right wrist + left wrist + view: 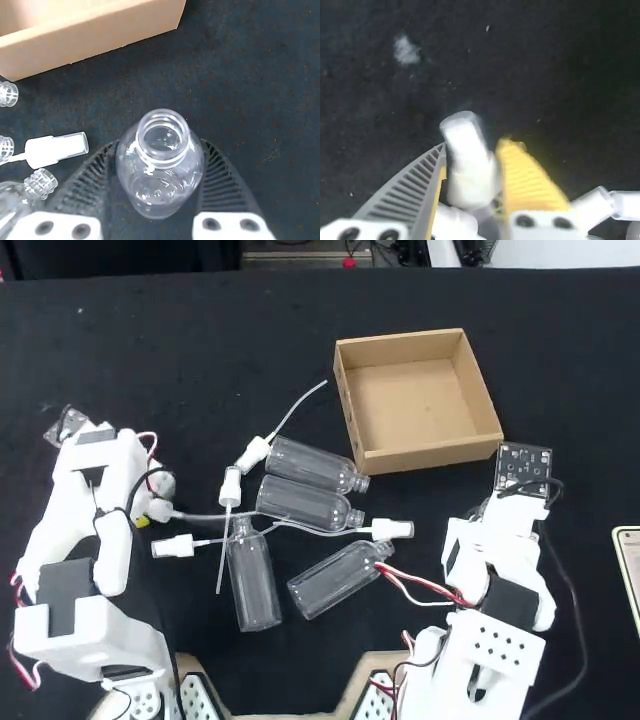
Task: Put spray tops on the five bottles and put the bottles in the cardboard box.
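Four clear plastic bottles are lying on their sides in the middle of the black table in the high view. Loose white spray tops with thin tubes are lying among them, some touching the bottles. The square brown cardboard box is sitting open side up, just past the bottles. The left gripper is sitting at the left side of the pile, a little apart from the bottles. The right arm is sitting near the box's closest corner.

In the left wrist view, the left gripper is squeezing a stubby white spray top. The top is sitting right between the grey ribbed finger and the yellow finger, sticking out past their tips over the table.

In the right wrist view, the right gripper is hugging a fifth clear bottle with its two dark fingers. The bottle's open neck is pointing up at the camera. One loose spray top is lying just beside this bottle. The cardboard box is sitting near, a bit farther out.
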